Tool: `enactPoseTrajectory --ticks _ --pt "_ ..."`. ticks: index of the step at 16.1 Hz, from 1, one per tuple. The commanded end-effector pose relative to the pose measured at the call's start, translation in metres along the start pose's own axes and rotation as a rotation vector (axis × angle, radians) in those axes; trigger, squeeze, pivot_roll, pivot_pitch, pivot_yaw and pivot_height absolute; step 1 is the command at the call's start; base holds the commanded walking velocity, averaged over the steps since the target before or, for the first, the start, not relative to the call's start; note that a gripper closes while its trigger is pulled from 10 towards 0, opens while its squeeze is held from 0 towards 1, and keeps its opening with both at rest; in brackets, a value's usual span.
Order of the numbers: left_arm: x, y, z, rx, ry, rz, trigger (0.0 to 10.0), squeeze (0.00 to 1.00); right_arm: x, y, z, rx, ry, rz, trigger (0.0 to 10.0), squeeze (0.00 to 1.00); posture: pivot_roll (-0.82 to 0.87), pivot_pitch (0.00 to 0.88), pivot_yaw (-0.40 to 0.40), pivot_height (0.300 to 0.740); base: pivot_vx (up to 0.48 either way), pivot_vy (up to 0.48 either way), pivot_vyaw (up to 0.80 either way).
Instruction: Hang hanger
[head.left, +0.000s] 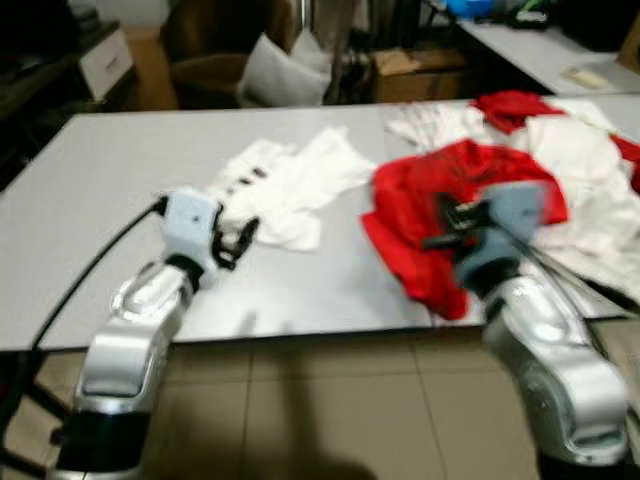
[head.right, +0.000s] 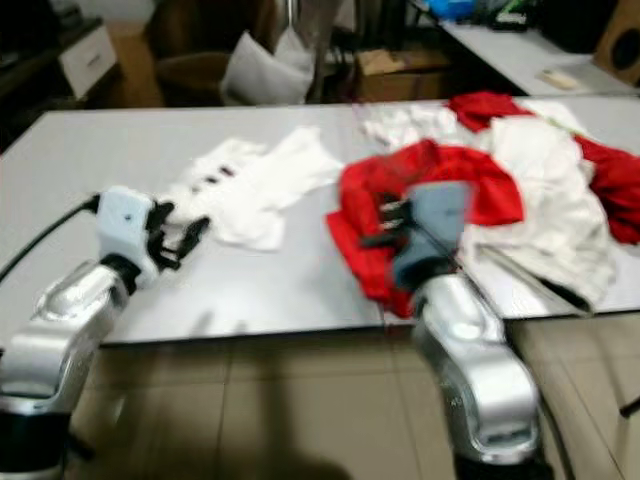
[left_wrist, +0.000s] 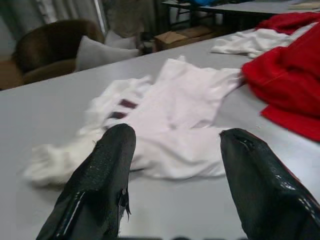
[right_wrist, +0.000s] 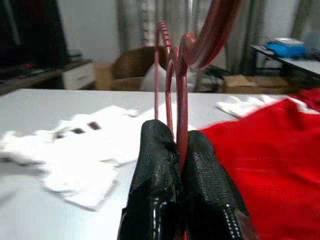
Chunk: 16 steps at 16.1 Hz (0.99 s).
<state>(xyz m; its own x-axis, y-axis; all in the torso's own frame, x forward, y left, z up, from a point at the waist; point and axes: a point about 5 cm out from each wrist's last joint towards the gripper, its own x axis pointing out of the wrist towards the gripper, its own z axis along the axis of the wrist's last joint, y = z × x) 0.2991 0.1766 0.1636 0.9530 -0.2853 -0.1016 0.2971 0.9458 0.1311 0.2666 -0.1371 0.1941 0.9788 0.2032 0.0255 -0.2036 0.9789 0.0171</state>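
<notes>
My right gripper (right_wrist: 176, 150) is shut on a red hanger (right_wrist: 180, 75), its hook curving up above the black fingers (right_wrist: 155, 165). In the eye views this gripper (head.left: 452, 222) hovers, blurred, over a crumpled red garment (head.left: 420, 200) on the grey table (head.left: 120, 200). My left gripper (head.left: 238, 240) is open just above the table, close to a white shirt (head.left: 285, 185) with dark marks. The left wrist view shows its fingers (left_wrist: 100, 170) spread wide with the white shirt (left_wrist: 170, 110) ahead of them.
More white and red clothes (head.left: 580, 160) are heaped on the table's right end. A brown armchair with a pale cushion (head.left: 275, 70) stands behind the table, with a cardboard box (head.left: 415, 75) and another table (head.left: 540, 45) beyond. Tiled floor (head.left: 330, 410) lies below.
</notes>
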Motion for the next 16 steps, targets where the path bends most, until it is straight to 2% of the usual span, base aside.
enactPoseTrajectory --ticks 1,5,7,9,12,16 --pt "0.001 -0.004 0.0 -0.005 -0.005 -0.006 10.0 0.0 -0.003 -0.01 -0.008 -0.023 0.027 -0.048 10.0 0.0 -0.03 0.0 0.051 0.74 0.0 0.39 0.0" --pt "-0.001 -0.008 -0.005 -0.031 -0.009 -0.027 10.0 0.0 -0.006 -0.016 -0.019 0.035 0.063 -0.074 10.0 0.0 -0.03 0.0 0.044 0.74 0.0 0.0 -0.68" --pt "-0.001 -0.009 -0.007 -0.017 -0.008 -0.032 10.0 0.0 -0.009 -0.021 -0.025 0.066 0.063 -0.11 10.0 0.0 -0.03 0.0 0.043 0.74 0.0 0.0 -0.61" --pt "-0.001 -0.006 -0.011 -0.007 0.012 -0.015 10.0 0.0 -0.01 -0.024 -0.029 0.077 0.075 -0.118 10.0 0.0 -0.03 0.0 0.042 0.74 0.0 0.0 0.0" --pt "-0.002 -0.002 -0.01 -0.034 -0.005 -0.009 10.0 0.0 -0.011 -0.024 -0.033 0.115 0.08 -0.1 10.0 0.0 -0.03 0.0 0.038 0.74 0.0 0.0 0.0" --pt "-0.004 0.0 -0.012 -0.045 -0.006 0.004 10.0 0.0 -0.011 -0.019 -0.032 0.074 0.048 -0.054 10.0 0.0 -0.02 0.0 0.027 0.74 0.21 0.0 0.0"
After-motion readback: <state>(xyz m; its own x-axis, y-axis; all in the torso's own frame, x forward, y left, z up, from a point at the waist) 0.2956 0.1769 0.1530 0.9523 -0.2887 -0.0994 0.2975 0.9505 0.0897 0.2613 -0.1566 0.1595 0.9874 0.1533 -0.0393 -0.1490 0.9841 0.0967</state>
